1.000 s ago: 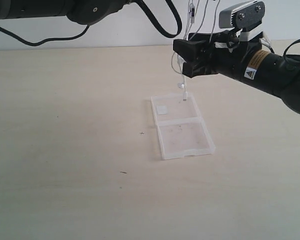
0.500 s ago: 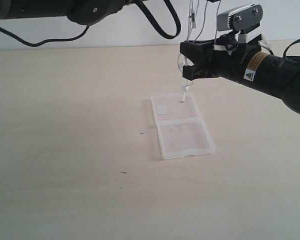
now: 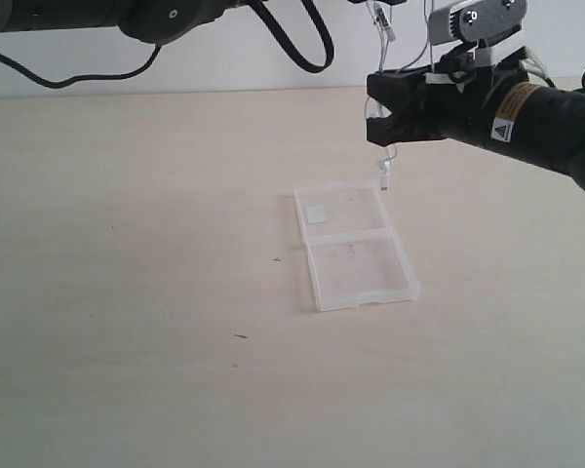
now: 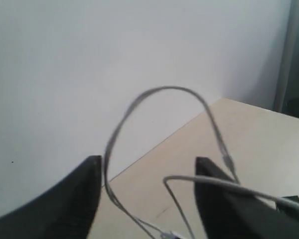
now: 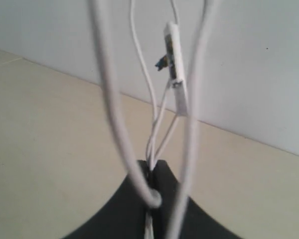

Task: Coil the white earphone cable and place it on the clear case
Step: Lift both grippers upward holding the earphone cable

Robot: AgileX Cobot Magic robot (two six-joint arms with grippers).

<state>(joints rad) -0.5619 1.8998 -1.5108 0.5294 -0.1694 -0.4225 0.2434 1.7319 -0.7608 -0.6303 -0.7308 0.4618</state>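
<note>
Earphone cable (image 3: 384, 174): white, hung in the air, its loose end dangling at the 1 o'clock corner of the clear case (image 3: 362, 265), which only the exterior view shows. Right gripper (image 5: 152, 173): pinched on several strands, seen in its wrist view. Left gripper (image 4: 147, 185): fingers spread wide, a slack cable loop between them.

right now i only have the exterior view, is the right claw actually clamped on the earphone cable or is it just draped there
observer: clamped. The right wrist view shows the right claw shut on several strands of the white earphone cable, bunched together.
operator: ok and the left claw, it's off the top of my picture
observer: in the left wrist view the left claw has its jaws apart. A loop of the cable arcs between them and is not pinched.
</note>
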